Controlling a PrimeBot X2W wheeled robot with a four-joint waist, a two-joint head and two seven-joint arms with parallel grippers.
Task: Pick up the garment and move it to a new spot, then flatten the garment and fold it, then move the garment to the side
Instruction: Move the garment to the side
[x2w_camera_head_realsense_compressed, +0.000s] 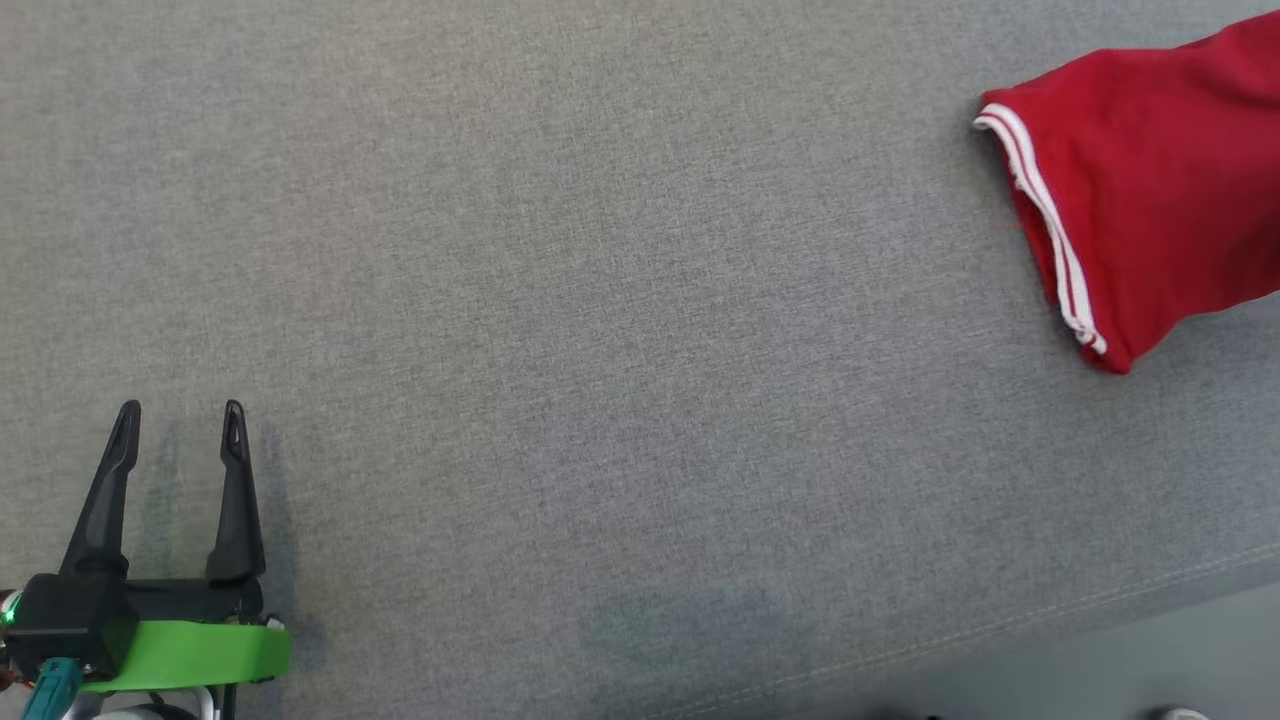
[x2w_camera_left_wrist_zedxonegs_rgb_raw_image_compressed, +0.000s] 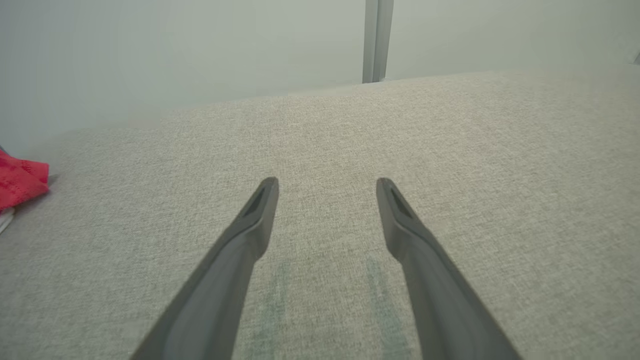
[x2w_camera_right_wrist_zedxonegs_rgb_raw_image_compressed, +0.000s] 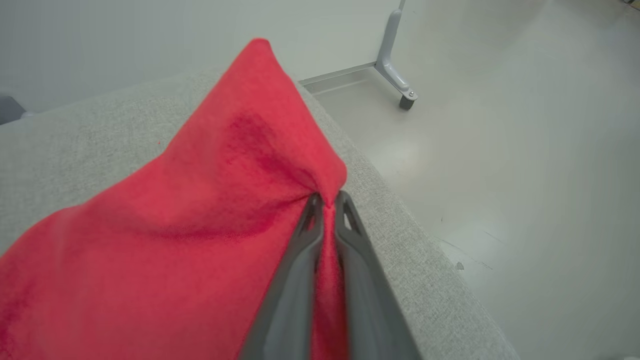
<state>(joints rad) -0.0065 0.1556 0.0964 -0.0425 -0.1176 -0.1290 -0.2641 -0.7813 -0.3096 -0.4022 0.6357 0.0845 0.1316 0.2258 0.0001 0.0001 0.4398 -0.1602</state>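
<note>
Your right gripper (x2w_camera_right_wrist_zedxonegs_rgb_raw_image_compressed: 327, 200) is pinched tight on the red garment (x2w_camera_right_wrist_zedxonegs_rgb_raw_image_compressed: 175, 225). Your left gripper (x2w_camera_head_realsense_compressed: 181, 410) stands spread wide, holding nothing.

**Soft cloth, woven cover, matt plastic**

The garment (x2w_camera_head_realsense_compressed: 1150, 190) is red cloth, soft, faintly fuzzy and matt, with white striped trim (x2w_camera_head_realsense_compressed: 1040, 210) along one edge. The counter (x2w_camera_head_realsense_compressed: 600, 300) has a grey woven fabric cover, coarse-grained and matt. The left tool (x2w_camera_head_realsense_compressed: 180, 410) and right tool (x2w_camera_right_wrist_zedxonegs_rgb_raw_image_compressed: 328, 197) have smooth, matt, dark fingers that look like plastic. The left tool's green band (x2w_camera_head_realsense_compressed: 200, 650) looks like smooth plastic. The floor (x2w_camera_right_wrist_zedxonegs_rgb_raw_image_compressed: 525, 175) is smooth with a dull sheen.
</note>
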